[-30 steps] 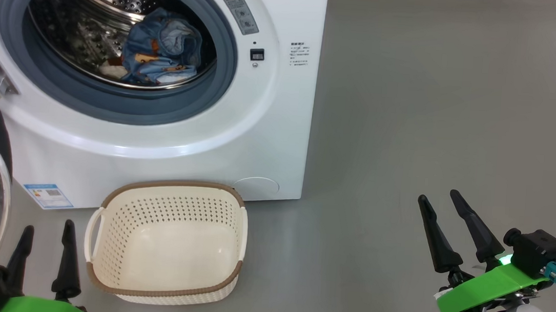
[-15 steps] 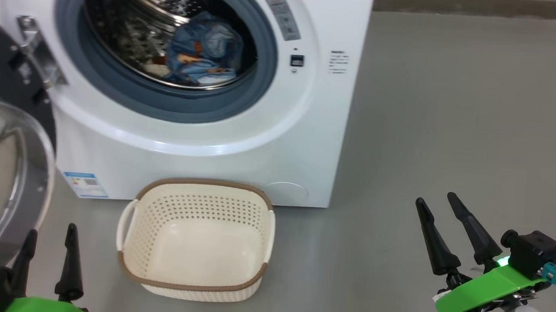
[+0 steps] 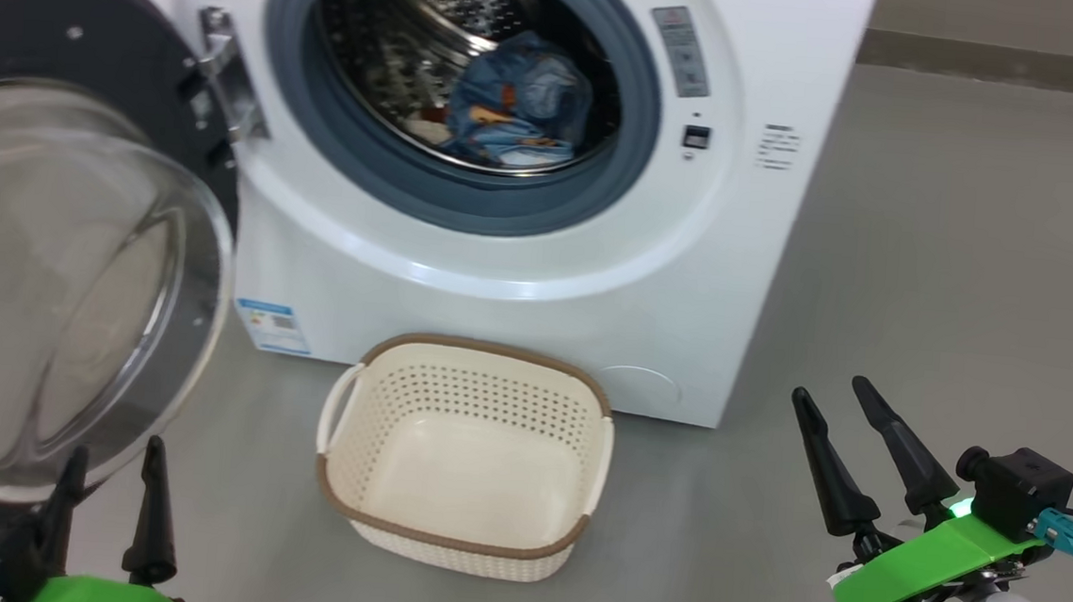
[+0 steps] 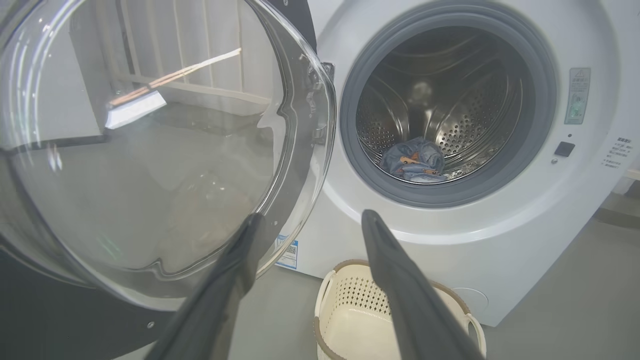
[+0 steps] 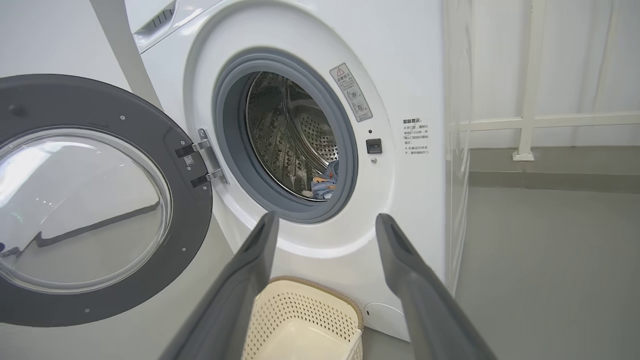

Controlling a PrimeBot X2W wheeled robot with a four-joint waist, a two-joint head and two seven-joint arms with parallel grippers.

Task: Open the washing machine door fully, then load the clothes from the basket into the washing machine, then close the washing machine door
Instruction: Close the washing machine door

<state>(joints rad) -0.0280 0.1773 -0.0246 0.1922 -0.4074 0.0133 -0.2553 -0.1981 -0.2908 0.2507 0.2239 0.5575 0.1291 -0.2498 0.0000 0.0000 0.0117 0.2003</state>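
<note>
The large round glossy black washing machine door [image 3: 78, 241], with its bulging clear glass bowl, stands swung wide open on its metal hinge [image 3: 226, 81] at the left of the big white front-loading washing machine [image 3: 521, 253]. Inside, past the grey-blue rubber ring [image 3: 467, 206], the soft light-blue clothes [image 3: 517, 101] with small orange-brown prints lie bunched at the bottom of the perforated steel drum [image 3: 404, 37]. The small rectangular cream-white perforated plastic basket [image 3: 478, 399] with its brown woven-look rim sits on the floor just in front of the machine, below the opening, its bare bottom showing. A small blue label sticker [image 3: 272, 325] is at the machine's lower left corner, near the basket.

My left hand [image 3: 115, 449] hangs low just beside the door's glass, fingers spread apart and grasping nothing. My right hand [image 3: 830, 388] is well off to the right over bare floor, likewise released and holding nothing.

The smooth grey floor [image 3: 926, 272] runs out to the right of the machine. Behind it, in the right wrist view, a white rail [image 5: 550, 121] crosses a pale wall above a darker skirting strip [image 5: 550, 180].
</note>
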